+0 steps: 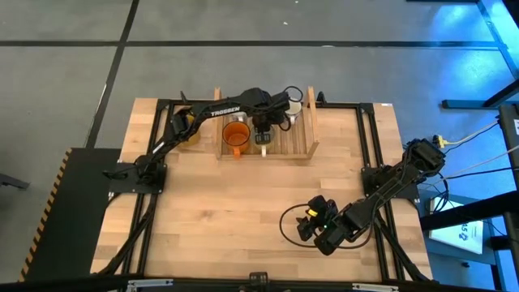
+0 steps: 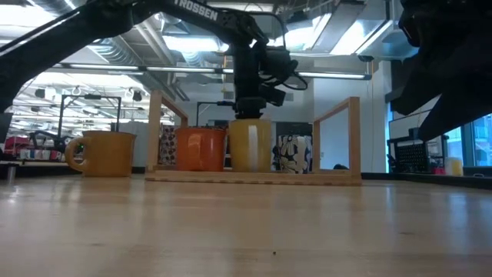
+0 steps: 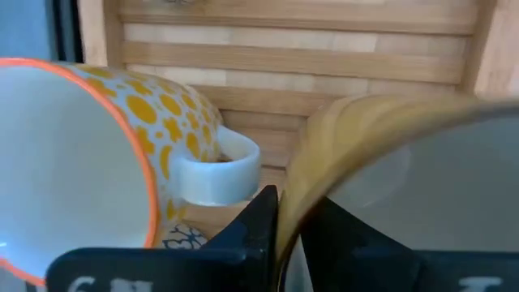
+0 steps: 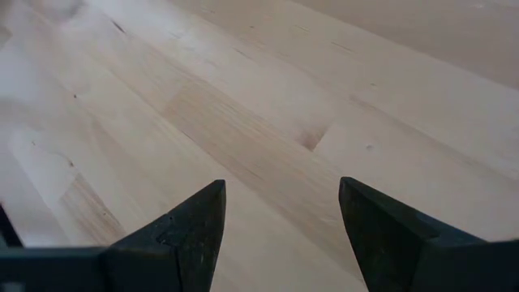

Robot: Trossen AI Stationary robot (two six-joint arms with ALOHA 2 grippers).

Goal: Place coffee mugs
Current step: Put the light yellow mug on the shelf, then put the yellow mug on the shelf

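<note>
From above, we see the left gripper [image 1: 263, 130] over the slatted wooden tray [image 1: 304, 146], beside the orange mug [image 1: 236, 135]. At table level, it clamps a yellow mug's [image 2: 250, 145] rim; an amber mug [image 2: 104, 153] stands outside the tray. Our right gripper [image 4: 280, 223] gapes over bare tabletop [image 4: 268, 97].

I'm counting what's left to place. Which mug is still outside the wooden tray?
The amber-yellow mug, standing on the table left of the tray; the orange mug and the others sit inside.
</note>
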